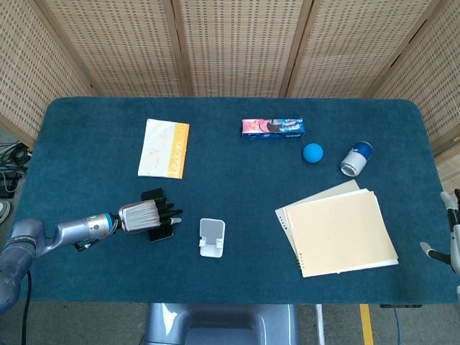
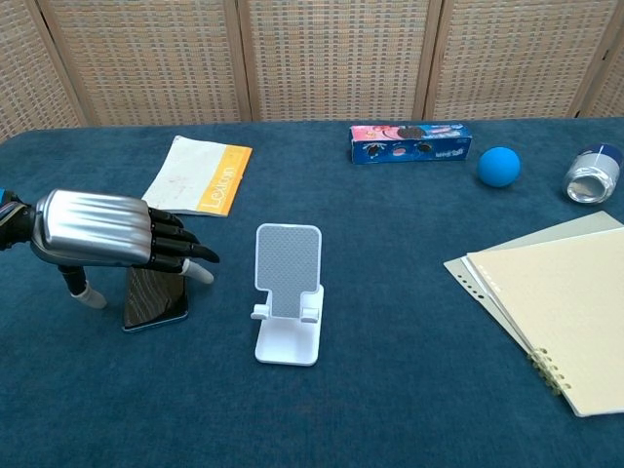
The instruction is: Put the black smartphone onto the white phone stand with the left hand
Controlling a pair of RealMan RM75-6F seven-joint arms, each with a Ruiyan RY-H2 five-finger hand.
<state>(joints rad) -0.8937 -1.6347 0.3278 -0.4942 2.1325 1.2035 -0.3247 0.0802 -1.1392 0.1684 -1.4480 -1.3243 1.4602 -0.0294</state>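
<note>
- While the black smartphone (image 2: pixel 155 297) lies flat on the blue table (image 1: pixel 237 287), the left hand (image 2: pixel 102 232) is over its middle, palm down, fingers (image 2: pixel 175 244) stretched out and slightly apart, gripping nothing.
- Whether the hand touches the phone cannot be told.
- Just to the phone's right, the white phone stand (image 2: pixel 288 292) sits upright and unoccupied.
- At the table's right edge the right hand (image 1: pixel 451 230) is partly visible, fingers apart, holding nothing.
- Further back lie a white-and-orange booklet (image 2: pixel 200 174) and a cookie box (image 2: pixel 410 142).
</note>
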